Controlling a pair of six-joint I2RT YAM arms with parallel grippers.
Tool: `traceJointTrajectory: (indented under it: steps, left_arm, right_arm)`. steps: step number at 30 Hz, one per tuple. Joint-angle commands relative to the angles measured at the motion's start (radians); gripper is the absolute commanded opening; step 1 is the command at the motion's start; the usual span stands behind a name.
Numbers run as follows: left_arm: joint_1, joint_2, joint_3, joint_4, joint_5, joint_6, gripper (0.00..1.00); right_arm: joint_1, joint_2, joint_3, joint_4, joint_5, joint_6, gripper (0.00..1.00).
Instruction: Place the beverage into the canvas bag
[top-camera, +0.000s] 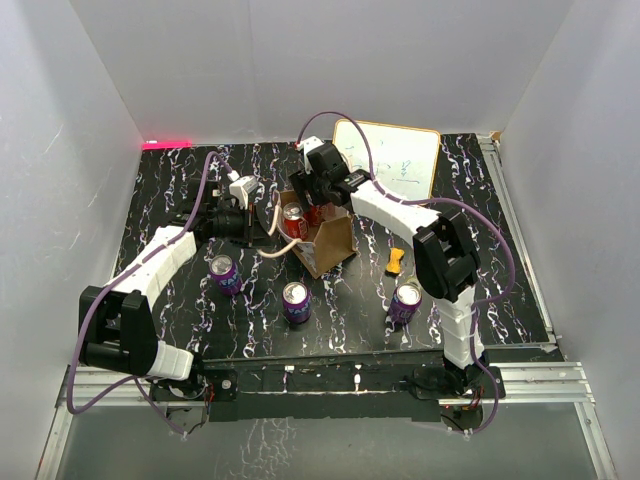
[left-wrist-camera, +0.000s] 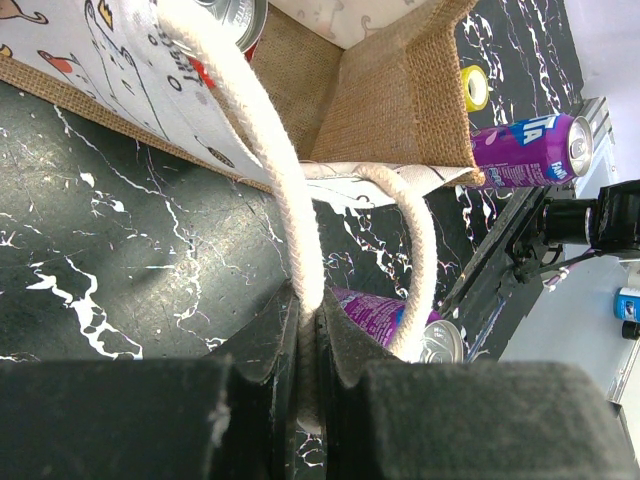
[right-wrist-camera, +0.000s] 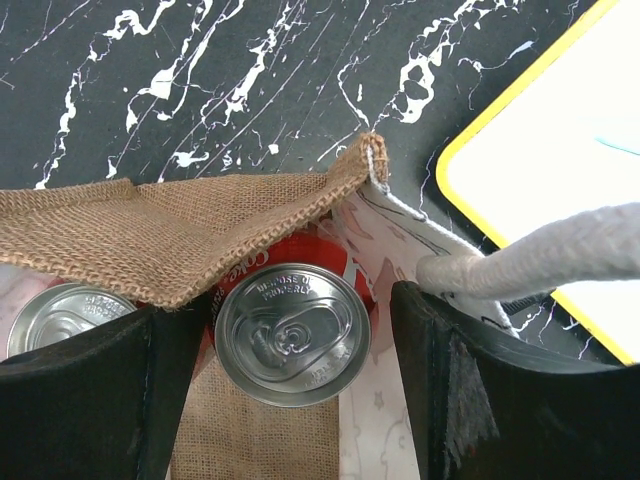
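A boxy tan-brown canvas bag (top-camera: 335, 245) of coarse burlap weave, with one whitish printed side, stands open on the black, white-veined marble-look table (top-camera: 180, 180). Inside its mouth, near one corner, a red aluminium beverage can (right-wrist-camera: 290, 345) stands upright, its round silver lid and pull tab facing up. A second can (right-wrist-camera: 60, 320), also silver-topped, sits just beside it, partly under the burlap rim.

The right gripper (right-wrist-camera: 295, 310) hangs over the bag with its black jaws apart, one on each side of the red can. Pale lining shows in the slim gap on the right.

The left gripper (left-wrist-camera: 308, 325), to the bag's left, has its jaws pressed together on the cream braided rope handle (left-wrist-camera: 270, 170), which curves loosely to the bag's printed side.

Three purple cans (top-camera: 295, 300) stand on the table nearer than the bag, and a yellow-edged whiteboard (top-camera: 385, 160) lies behind it.
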Motion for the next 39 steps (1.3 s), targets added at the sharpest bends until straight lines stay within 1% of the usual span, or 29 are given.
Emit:
traceJointTrajectory:
  steps: [1,10,22,26,30,35,39]
  left_arm:
    - [0.004,-0.021,0.001,-0.013,0.030,0.010,0.00]
    - [0.004,0.008,0.033,-0.028,0.034,-0.009,0.00]
    - [0.004,0.010,0.041,-0.026,0.044,-0.024,0.00]
    - [0.005,0.005,0.039,-0.025,0.043,-0.024,0.00]
    - [0.005,0.003,0.037,-0.025,0.041,-0.022,0.00]
    - [0.005,0.007,0.039,-0.026,0.041,-0.024,0.00]
    - [0.003,0.007,0.040,-0.027,0.041,-0.024,0.00]
  right_arm:
    - [-0.006,-0.074,0.058,0.049,-0.009,-0.023,0.76]
    - [0.011,-0.088,0.050,0.050,-0.037,-0.031,0.74]
    - [0.063,-0.071,0.076,0.046,0.081,-0.140,0.72]
    - [0.075,-0.059,0.092,0.033,0.093,-0.155,0.71]
    - [0.085,-0.059,0.112,0.023,0.091,-0.162,0.71]
    - [0.085,-0.070,0.137,0.008,0.034,-0.140,0.71]
    - [0.086,-0.076,0.144,0.003,0.015,-0.113,0.70]
